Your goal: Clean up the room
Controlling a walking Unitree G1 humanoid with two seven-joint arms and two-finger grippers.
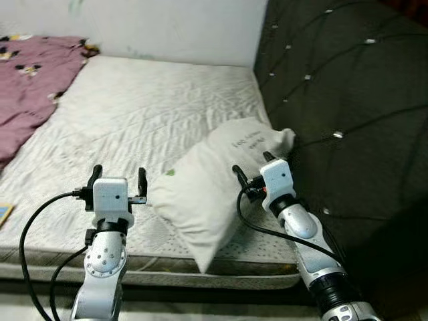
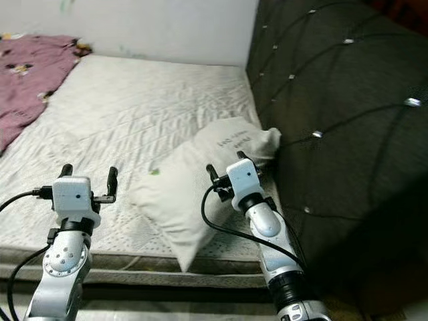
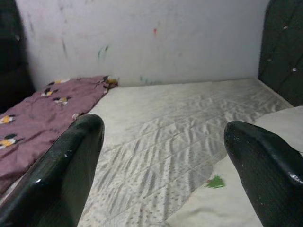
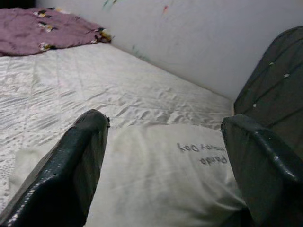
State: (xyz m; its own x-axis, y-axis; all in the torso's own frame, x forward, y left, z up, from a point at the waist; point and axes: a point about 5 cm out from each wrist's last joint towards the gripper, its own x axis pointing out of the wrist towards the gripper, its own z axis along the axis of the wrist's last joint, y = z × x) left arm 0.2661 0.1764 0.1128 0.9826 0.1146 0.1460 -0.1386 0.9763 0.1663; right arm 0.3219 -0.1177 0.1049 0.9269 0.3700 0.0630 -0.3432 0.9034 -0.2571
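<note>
Just beyond the spread right gripper [image 1: 253, 165]: white pillow [image 1: 207, 194] on mattress [image 1: 134, 114].

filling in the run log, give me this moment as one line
left tool: open, over mattress | right tool: open, over pillow | pillow: by headboard | blanket: far corner

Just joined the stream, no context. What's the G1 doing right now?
It faces a bare mattress with both arms raised. The right gripper is open over a white pillow lying near the dark tufted headboard. The left gripper, also open, hovers above the mattress beside the pillow. Nothing is grasped yet. A purple blanket lies at the far corner.
</note>
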